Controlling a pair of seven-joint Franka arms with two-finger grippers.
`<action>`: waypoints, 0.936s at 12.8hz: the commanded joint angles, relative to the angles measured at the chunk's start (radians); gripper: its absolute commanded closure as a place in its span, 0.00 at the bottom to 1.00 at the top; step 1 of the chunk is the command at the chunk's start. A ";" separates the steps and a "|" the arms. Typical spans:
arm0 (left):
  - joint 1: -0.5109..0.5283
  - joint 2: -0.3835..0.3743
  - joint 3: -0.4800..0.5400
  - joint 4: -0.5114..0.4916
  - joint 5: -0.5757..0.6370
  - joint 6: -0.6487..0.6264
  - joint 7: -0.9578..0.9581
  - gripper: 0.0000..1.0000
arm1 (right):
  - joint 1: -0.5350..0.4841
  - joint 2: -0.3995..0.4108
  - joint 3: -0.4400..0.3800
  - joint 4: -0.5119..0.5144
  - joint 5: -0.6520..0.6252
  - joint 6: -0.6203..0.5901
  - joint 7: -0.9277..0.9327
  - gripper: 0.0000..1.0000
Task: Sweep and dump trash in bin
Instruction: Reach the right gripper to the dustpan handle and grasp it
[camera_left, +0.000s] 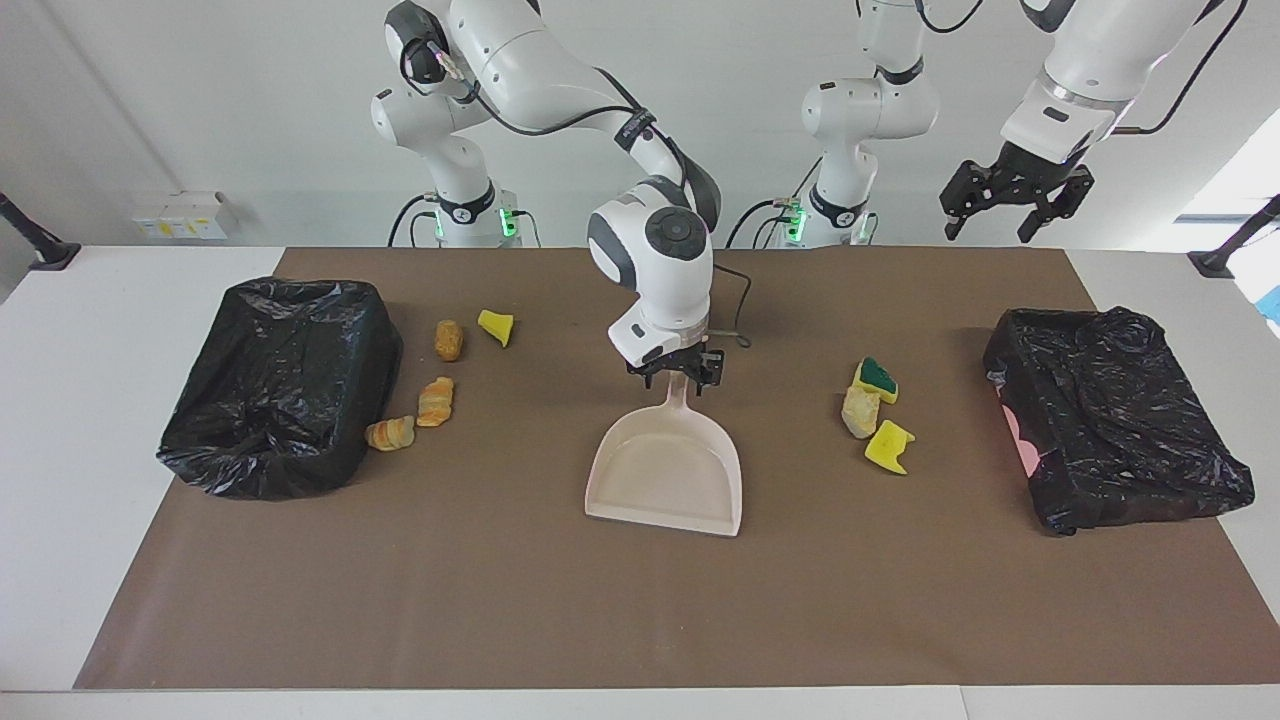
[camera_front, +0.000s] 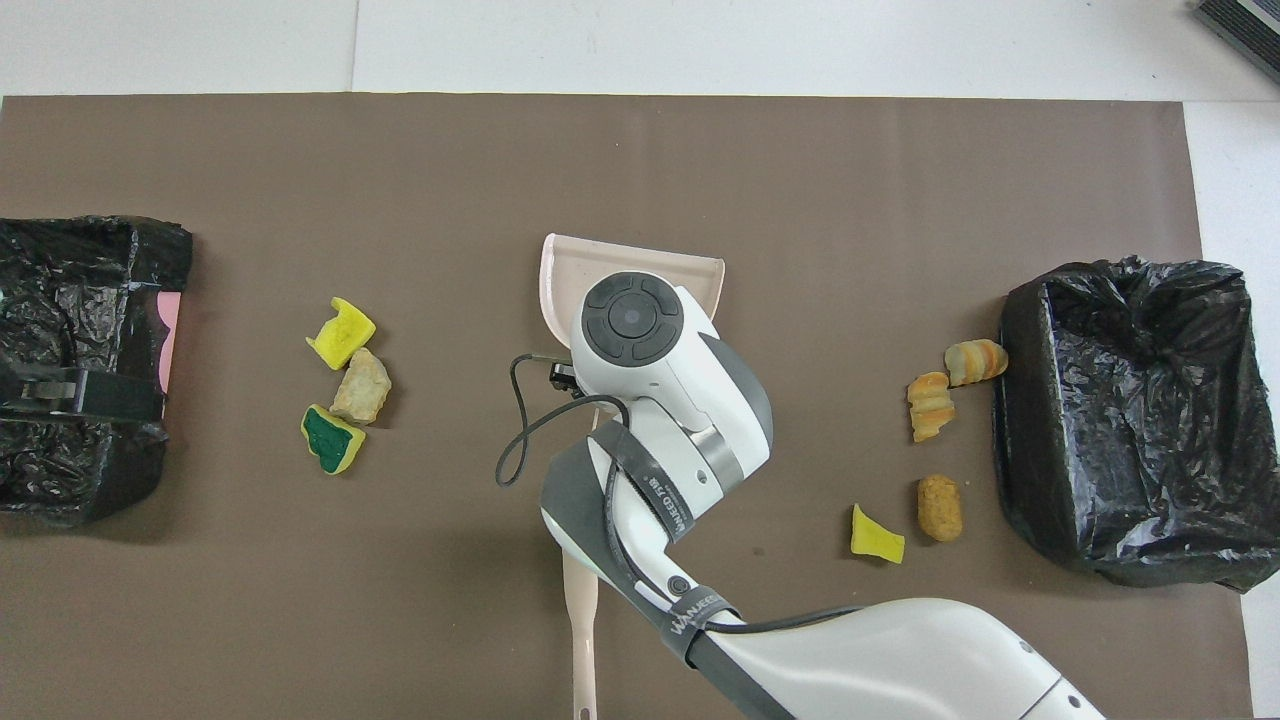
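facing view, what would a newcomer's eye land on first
The right gripper down at the handle of the beige dustpan in the middle of the mat. Then the two black-lined bins, one at each end, with trash scattered beside each. The left gripper waits, open, raised.

"WANEED" on right arm's cable strap (camera_front: 695, 612)

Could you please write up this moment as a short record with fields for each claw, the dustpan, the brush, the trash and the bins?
right claw: down at the dustpan handle, closing on it
left claw: open, raised, waiting
brush: on the mat, mostly hidden by the right arm
trash: three scraps in one cluster, four in the other, none in the dustpan
bins: one at each end, black-lined
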 joint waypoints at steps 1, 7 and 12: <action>-0.009 -0.030 0.007 -0.036 -0.002 0.022 -0.012 0.00 | -0.006 -0.012 0.008 -0.030 -0.018 0.016 0.008 0.51; -0.009 -0.030 0.007 -0.036 -0.002 0.027 -0.013 0.00 | -0.019 -0.015 0.008 -0.001 -0.018 -0.035 -0.006 1.00; -0.008 -0.029 0.007 -0.036 -0.002 0.029 -0.013 0.00 | -0.140 -0.101 0.009 -0.004 0.047 -0.077 -0.245 1.00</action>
